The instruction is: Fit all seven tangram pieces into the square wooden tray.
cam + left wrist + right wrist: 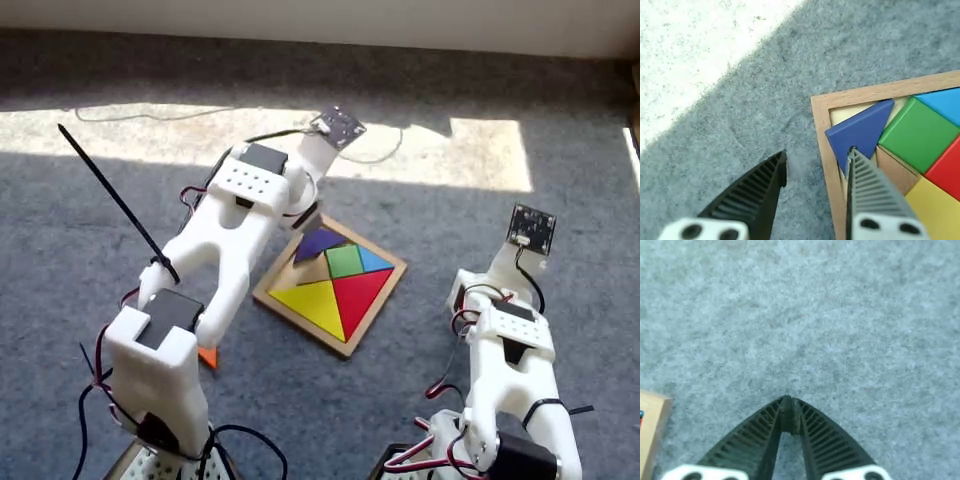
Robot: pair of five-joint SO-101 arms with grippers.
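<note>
The square wooden tray (pixel 268 290) lies on the grey carpet with a yellow triangle (pixel 310 300), a red triangle (pixel 362 293), a green square (pixel 343 260) and a light blue piece (pixel 376 260) in it. A dark blue triangle (pixel 862 132) lies askew in the tray's corner, beside a bare patch of tray floor (pixel 897 172). My left gripper (pixel 817 152) is open astride the tray rim (pixel 821 107). One fingertip (pixel 852 151) touches the dark blue triangle, the other is over carpet. My right gripper (pixel 788 412) is shut over bare carpet, right of the tray. An orange piece (pixel 207 356) lies on the carpet by the left arm.
A corner of the tray (pixel 650 430) shows beside the right gripper. A thin black stick (pixel 110 190) juts from the left arm. A cable (pixel 150 115) trails across the sunlit carpet at the back. Open carpet surrounds the tray.
</note>
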